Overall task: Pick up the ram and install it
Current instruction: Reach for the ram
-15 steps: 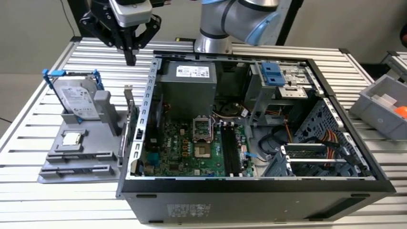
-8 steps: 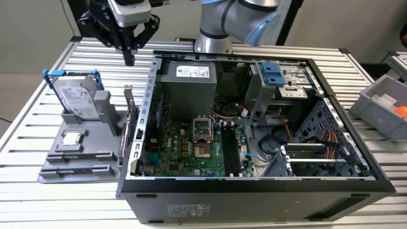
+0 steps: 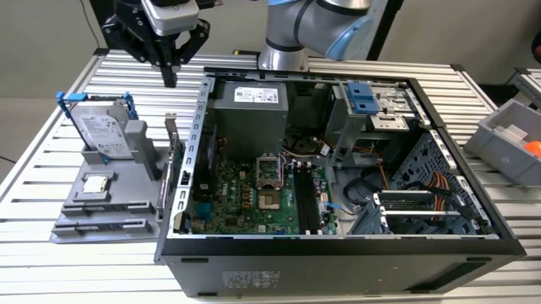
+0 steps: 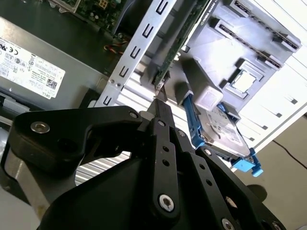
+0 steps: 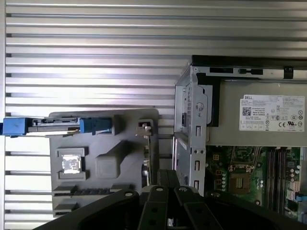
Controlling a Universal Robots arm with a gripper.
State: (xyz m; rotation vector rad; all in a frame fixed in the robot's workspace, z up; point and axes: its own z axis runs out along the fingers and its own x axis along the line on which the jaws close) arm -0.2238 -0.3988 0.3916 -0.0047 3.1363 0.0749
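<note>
The ram (image 3: 175, 158) is the thin sticks in the two long slots at the front of the grey holder (image 3: 110, 212), beside the open computer case. In the second wrist view the ram (image 4: 180, 40) is seen edge-on well beyond my fingertips (image 4: 160, 103). My gripper (image 3: 169, 77) hangs above the slatted table behind the holder, shut with nothing in it, higher than the ram and apart from it. The motherboard's black slots (image 3: 308, 202) lie inside the case.
A silver hard drive in a blue bracket (image 3: 101, 130) stands on the holder, and a small square processor chip (image 3: 93, 183) lies in front of it. The case's power supply (image 3: 249, 114) and drive cage (image 3: 372, 107) rise at the back. A grey bin (image 3: 507, 142) sits at the exterior view's right.
</note>
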